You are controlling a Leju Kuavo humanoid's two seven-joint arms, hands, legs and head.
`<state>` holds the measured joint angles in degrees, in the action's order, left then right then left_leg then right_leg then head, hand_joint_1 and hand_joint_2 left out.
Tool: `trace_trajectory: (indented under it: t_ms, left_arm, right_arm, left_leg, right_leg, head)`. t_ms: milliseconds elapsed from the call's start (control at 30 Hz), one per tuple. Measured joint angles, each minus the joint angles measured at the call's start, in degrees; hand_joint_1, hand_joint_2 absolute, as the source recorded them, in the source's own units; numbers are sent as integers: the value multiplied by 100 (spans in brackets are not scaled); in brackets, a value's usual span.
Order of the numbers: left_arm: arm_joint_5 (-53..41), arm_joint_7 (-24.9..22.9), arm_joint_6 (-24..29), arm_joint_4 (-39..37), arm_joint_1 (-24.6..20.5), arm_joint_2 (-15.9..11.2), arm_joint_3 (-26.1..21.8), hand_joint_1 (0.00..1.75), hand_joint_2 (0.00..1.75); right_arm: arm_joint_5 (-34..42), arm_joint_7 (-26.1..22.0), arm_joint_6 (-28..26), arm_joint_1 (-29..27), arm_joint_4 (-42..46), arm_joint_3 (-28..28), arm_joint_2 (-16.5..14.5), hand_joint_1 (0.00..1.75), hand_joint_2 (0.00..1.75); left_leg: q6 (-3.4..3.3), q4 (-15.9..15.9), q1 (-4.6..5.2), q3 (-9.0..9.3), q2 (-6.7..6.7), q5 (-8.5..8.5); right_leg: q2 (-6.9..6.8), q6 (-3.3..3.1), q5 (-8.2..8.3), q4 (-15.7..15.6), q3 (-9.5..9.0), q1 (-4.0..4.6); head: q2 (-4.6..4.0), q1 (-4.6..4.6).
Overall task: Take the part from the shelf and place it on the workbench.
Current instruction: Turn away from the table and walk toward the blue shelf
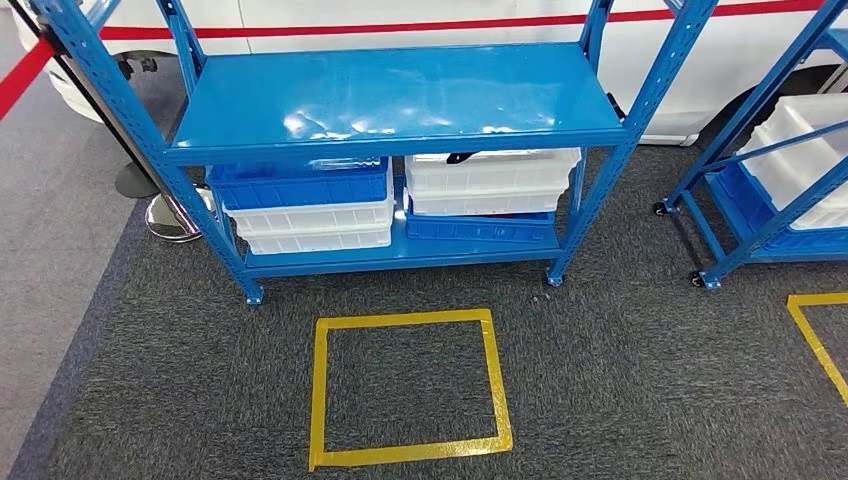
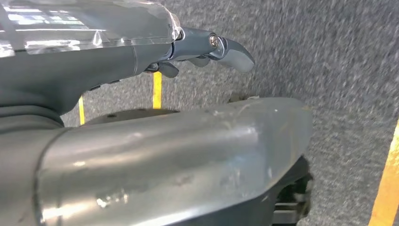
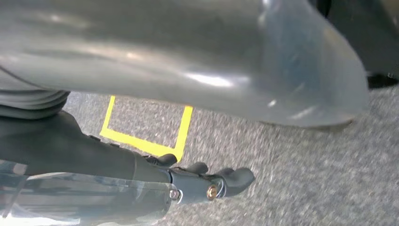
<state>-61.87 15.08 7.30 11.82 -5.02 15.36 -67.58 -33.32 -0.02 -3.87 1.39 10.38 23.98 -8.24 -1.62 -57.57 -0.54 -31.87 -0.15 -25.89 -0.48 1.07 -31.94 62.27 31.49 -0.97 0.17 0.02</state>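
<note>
A blue metal shelf on castors stands ahead in the head view, its top board bare. On the lower board, a blue bin sits on stacked white bins at the left. At the right, white bins rest on a blue bin. A small dark thing peeks over the right white bin's rim; I cannot tell what it is. My left hand hangs over the carpet, fingers stretched out, holding nothing. My right hand also hangs over the carpet with nothing in it.
A yellow tape square marks the grey carpet in front of the shelf. A second blue shelf with white bins stands at the right. A white car body is behind the shelf, and a stanchion base with a red belt stands at the left.
</note>
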Motion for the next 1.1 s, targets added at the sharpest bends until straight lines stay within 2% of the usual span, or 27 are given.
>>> trace_trajectory:
  t_ms: [67, 100, 133, 167, 233, 267, 300, 333, 433, 467, 533, 600, 633, 667, 700, 767, 800, 833, 867, 933, 1000, 1033, 1100]
  left_arm:
    - [-2, 0, -12, 0, -7, 1, 1, 0, 0]
    - [-3, 0, -19, 0, -6, 1, 1, 0, 0]
    - [-3, 0, -26, 0, -3, 1, 1, 0, 0]
    - [-3, -1, -32, 0, -1, 1, 1, 0, 0]
    - [-3, -1, -42, 0, 1, 1, 1, 0, 0]
    - [-3, -2, -45, 0, 0, 3, 1, 0, 0]
    - [-3, -2, -46, 0, -2, 5, 1, 0, 0]
    - [-3, -3, -46, 0, -4, 8, 1, 0, 0]
    - [-5, -6, -48, 0, -10, 10, 1, 0, 0]
    - [-6, -7, -48, 0, -12, 10, 1, 0, 0]
    - [-7, -7, -48, 0, -13, 9, 2, 0, 0]
    - [-7, -8, -48, 0, -9, 9, 2, 0, 0]
    - [-7, -11, -48, 0, -6, 9, 1, 0, 0]
    - [-7, -16, -48, 0, -3, 9, 1, 0, 0]
    - [-7, -21, -48, 0, -2, 9, 0, 0, 0]
    - [-6, -31, -48, 0, -1, 9, -1, 0, 0]
    - [-4, -33, -48, 0, -4, 9, 0, 0, 0]
    - [-3, -37, -48, 0, -6, 9, 1, 0, 0]
    - [-1, -41, -48, 0, -8, 9, 1, 0, 0]
    - [2, -51, -48, 0, -3, 10, 0, 0, 0]
    - [0, -58, -57, 0, 1, 13, -1, 0, 0]
    - [0, -61, -65, 0, -3, 14, -1, 0, 0]
    - [-1, -66, -75, 0, -8, 14, 0, 0, 0]
  right_arm:
    - [-1, 0, 98, -4, 0, 1, 31, 0, 0]
    - [-1, 0, 124, -8, 0, 2, 49, 0, 0]
    - [-1, 0, 136, -12, 0, 2, 64, 0, 0]
    - [-1, 1, 139, -17, 0, 2, 79, 0, 0]
    - [-1, 2, 140, -23, 0, 2, 99, 0, 0]
    - [-1, 2, 140, -25, 0, 2, 108, 0, 0]
    - [-1, 2, 140, -22, 0, 2, 114, 0, 0]
    - [-1, 2, 140, -19, 0, 2, 118, 0, 0]
    - [-1, 3, 139, -20, 0, 4, 124, 0, 0]
    - [-1, 3, 139, -24, 0, 4, 125, 0, 0]
    - [-1, 4, 139, -27, 0, 4, 127, 0, 0]
    - [-2, 4, 141, -27, 0, 4, 127, 0, 0]
    - [-2, 4, 150, -27, 0, 4, 127, 0, 0]
    - [-3, 4, 165, -28, 0, 4, 126, 0, 0]
    - [-5, 3, 183, -28, 0, 4, 126, 0, 0]
    - [-8, 3, 214, -30, -1, 4, 125, 0, 0]
    - [-9, 2, 211, -28, -1, 4, 125, 0, 0]
    - [-10, 3, 180, -24, -1, 4, 122, 0, 0]
    - [-10, 5, 123, -21, -1, 4, 115, 0, 0]
    - [-10, 18, -13, -8, 1, 4, 75, 0, 0]
    - [-13, 36, -14, -1, 1, 4, 44, 0, 0]
    - [-15, 41, 38, 2, 1, 4, 45, 0, 0]
    - [-18, 46, 132, -4, 0, 4, 63, 0, 0]
  left_leg:
    - [-51, 14, 27, 20, 5, -14]
    - [-66, 11, 43, 24, 3, -27]
    - [-76, 7, 58, 35, -2, -39]
    - [-80, 2, 70, 52, -11, -53]
    - [-68, -18, 84, 99, -30, -92]
    - [-48, -39, 100, 107, -35, -121]
    - [-23, -59, 112, 107, -35, -150]
    - [2, -76, 120, 101, -33, -174]
    - [89, -113, 116, 107, -26, -229]
    - [129, -196, 109, 83, -23, -293]
    - [207, -696, 76, -136, -18, -585]
    - [261, -1445, 36, -519, -15, -909]
    - [277, -1684, 17, -659, -15, -951]
    - [287, -1711, 1, -700, -14, -871]
    - [291, -1521, -12, -637, -13, -687]
    - [277, -757, -18, -306, -2, -239]
    - [256, -433, -6, -161, 1, -117]
    - [228, -239, 9, -78, 3, -70]
    - [196, -173, 27, -53, 2, -92]
    - [116, -124, 34, -41, -5, -82]
    - [32, -40, 18, 16, -4, -56]
    - [-5, -5, 12, 43, -2, -47]
    - [-57, 5, 38, 61, 6, -60]
  right_leg:
    - [17, 1, -331, 740, 397, -1]
    - [22, 1, -423, 1067, 595, 2]
    - [23, -3, -408, 1227, 714, 4]
    - [23, -13, -272, 1165, 724, 7]
    - [24, -57, 190, 507, 459, 19]
    - [28, -82, 354, 140, 296, 31]
    - [33, -102, 440, -118, 183, 41]
    - [39, -117, 455, -249, 127, 51]
    - [46, -170, 431, -318, 100, 48]
    - [41, -196, 433, -334, 87, 36]
    - [25, -236, 430, -353, 67, 17]
    - [18, -257, 410, -352, 57, 15]
    - [19, -257, 398, -351, 45, 14]
    - [20, -251, 382, -350, 25, 11]
    - [23, -238, 362, -350, -6, 6]
    - [26, -198, 315, -351, -79, -2]
    - [28, -168, 292, -346, -99, 1]
    - [28, -136, 280, -346, -107, 4]
    - [28, -104, 276, -352, -106, 9]
    - [21, -34, 274, -383, -122, 10]
    - [22, 17, 166, -238, -81, 8]
    - [26, 31, 32, 12, 39, 8]
    - [35, 41, -293, 782, 461, 8]
  head:
    - [0, 8]
    - [0, 9]
    - [0, 9]
    - [0, 8]
    - [0, 10]
    - [0, 9]
    - [0, 5]
    - [0, 2]
    - [0, 0]
    - [0, -11]
    - [0, -35]
    - [0, -47]
    - [0, -48]
    - [0, -48]
    - [0, -48]
    - [0, -47]
    - [0, -48]
    - [0, -44]
    - [0, -39]
    - [0, -31]
    - [0, -9]
    - [0, 3]
    - [0, 17]
